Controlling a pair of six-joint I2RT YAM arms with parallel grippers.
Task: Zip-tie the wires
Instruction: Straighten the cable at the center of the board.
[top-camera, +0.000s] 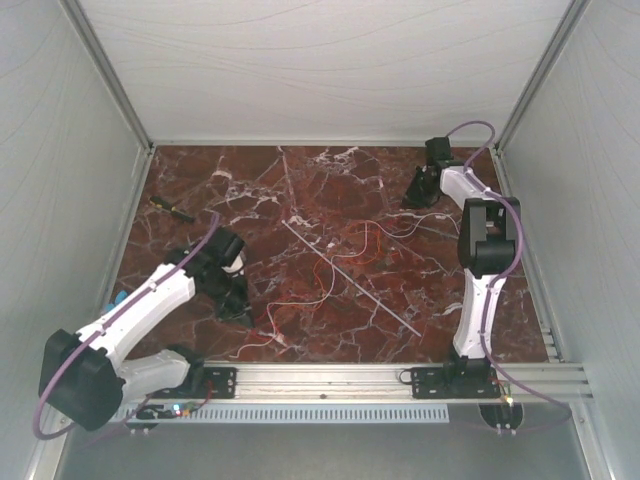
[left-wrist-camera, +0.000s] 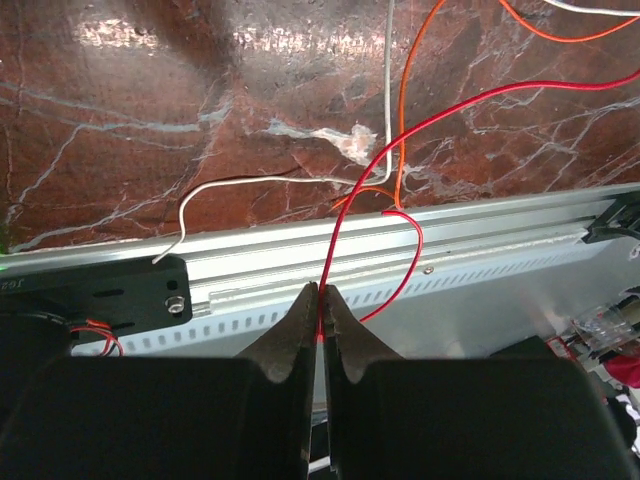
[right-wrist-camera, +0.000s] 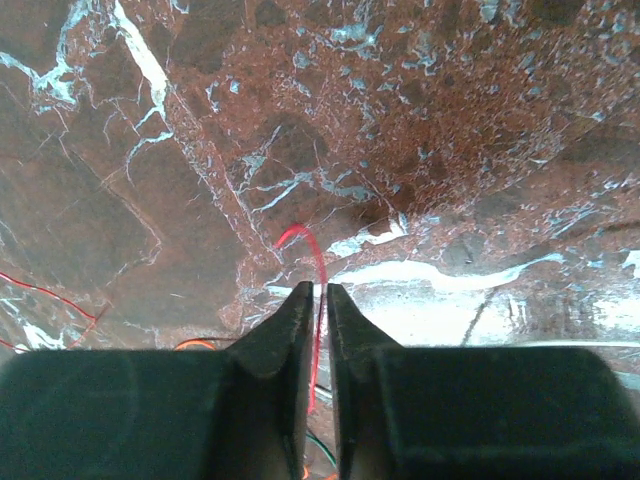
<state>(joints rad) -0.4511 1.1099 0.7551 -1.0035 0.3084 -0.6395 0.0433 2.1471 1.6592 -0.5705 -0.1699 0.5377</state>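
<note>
The wires, thin red, orange and white strands, lie in loose loops on the middle of the marble table. The zip tie, a straight pale strip, runs diagonally across them. My left gripper sits near the front left and is shut on a red wire that leads off to the loops. An orange wire and a white wire lie beside it. My right gripper, at the back right, is shut on a red wire end that curls out past its tips, the jaws a hair apart.
A black and yellow tool lies at the back left. An aluminium rail with the arm bases runs along the near edge. White enclosure walls close in the left, right and back sides.
</note>
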